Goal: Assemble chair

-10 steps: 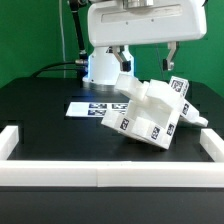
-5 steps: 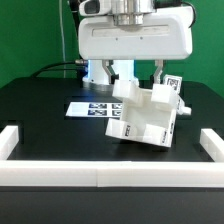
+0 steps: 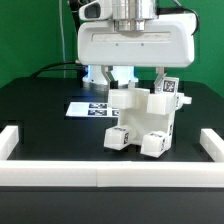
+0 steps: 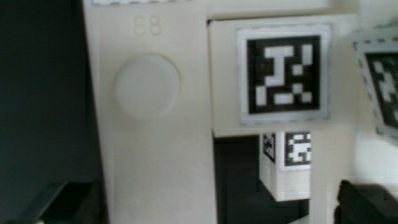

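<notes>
The white chair lies tipped over on the black table, just right of the middle in the exterior view, with square tags on its legs and back. My gripper hangs straight above it, jaws wide apart, one finger on each side of the chair's top. In the wrist view a chunky white chair piece with a round dimple and a tagged face fills the space between the dark fingertips of the gripper. Whether the fingers touch the chair I cannot tell.
The marker board lies flat on the table behind the chair, toward the exterior view's left. A white rail borders the table's front and both sides. The arm's white base stands at the back.
The chair was tilted over toward the exterior view's right; it now lies more level, though still tipped over, and sits further left. The gripper came down and shifted left over it, jaws staying wide.
</notes>
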Motion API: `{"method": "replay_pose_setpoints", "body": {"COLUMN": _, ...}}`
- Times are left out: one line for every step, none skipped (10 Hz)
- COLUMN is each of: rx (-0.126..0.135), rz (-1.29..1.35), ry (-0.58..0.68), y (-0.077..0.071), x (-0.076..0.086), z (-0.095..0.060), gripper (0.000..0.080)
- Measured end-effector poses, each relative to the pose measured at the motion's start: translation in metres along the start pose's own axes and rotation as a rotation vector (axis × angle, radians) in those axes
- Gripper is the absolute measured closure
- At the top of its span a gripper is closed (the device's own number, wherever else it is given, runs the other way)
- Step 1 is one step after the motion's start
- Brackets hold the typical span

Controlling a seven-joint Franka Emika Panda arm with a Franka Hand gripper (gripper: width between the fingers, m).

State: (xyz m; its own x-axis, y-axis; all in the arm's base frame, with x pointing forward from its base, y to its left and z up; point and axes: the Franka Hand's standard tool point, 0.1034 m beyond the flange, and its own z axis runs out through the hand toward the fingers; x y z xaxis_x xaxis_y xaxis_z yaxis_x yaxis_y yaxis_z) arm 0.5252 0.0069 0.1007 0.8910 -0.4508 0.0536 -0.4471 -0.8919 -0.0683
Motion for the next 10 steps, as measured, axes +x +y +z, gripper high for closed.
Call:
{"method": "replay_pose_setpoints", "body": {"rx": -0.006, "rz": -0.004, "ry": 0.011, "y": 0.002, "x": 0.003, "z": 0.004, "gripper": 0.0151}}
{"method": "replay_pose_setpoints", "body": {"rx": -0.010, "rz": -0.010, "ry": 0.040, "y": 0.001, "x": 0.011, "z": 0.006, "gripper": 0.0151}}
{"method": "replay_pose_setpoints", "body": {"rx": -0.011, "rz": -0.018, "ry": 0.074, "y": 0.001, "x": 0.018, "z": 0.006, "gripper": 0.0151}}
{"method": "replay_pose_setpoints", "body": {"rx": -0.011, "rz": -0.019, "ry": 0.083, "y": 0.001, "x": 0.020, "z": 0.006, "gripper": 0.0151}}
{"method": "replay_pose_setpoints", "body": {"rx": -0.011, "rz": -0.021, "ry": 0.097, "y": 0.000, "x": 0.022, "z": 0.006, "gripper": 0.0151}}
{"method": "replay_pose_setpoints", "body": {"rx": -0.011, "rz": -0.025, "ry": 0.125, "y": 0.000, "x": 0.028, "z": 0.006, "gripper": 0.0151}}
{"method": "replay_pose_setpoints", "body": {"rx": -0.011, "rz": -0.028, "ry": 0.126, "y": 0.000, "x": 0.029, "z": 0.006, "gripper": 0.0151}}
{"method": "replay_pose_setpoints", "body": {"rx": -0.012, "rz": -0.029, "ry": 0.125, "y": 0.002, "x": 0.030, "z": 0.005, "gripper": 0.0151}}
{"method": "replay_pose_setpoints", "body": {"rx": -0.012, "rz": -0.028, "ry": 0.122, "y": 0.004, "x": 0.032, "z": 0.003, "gripper": 0.0151}}
{"method": "replay_pose_setpoints", "body": {"rx": -0.010, "rz": -0.026, "ry": 0.123, "y": 0.008, "x": 0.035, "z": -0.001, "gripper": 0.0151}}
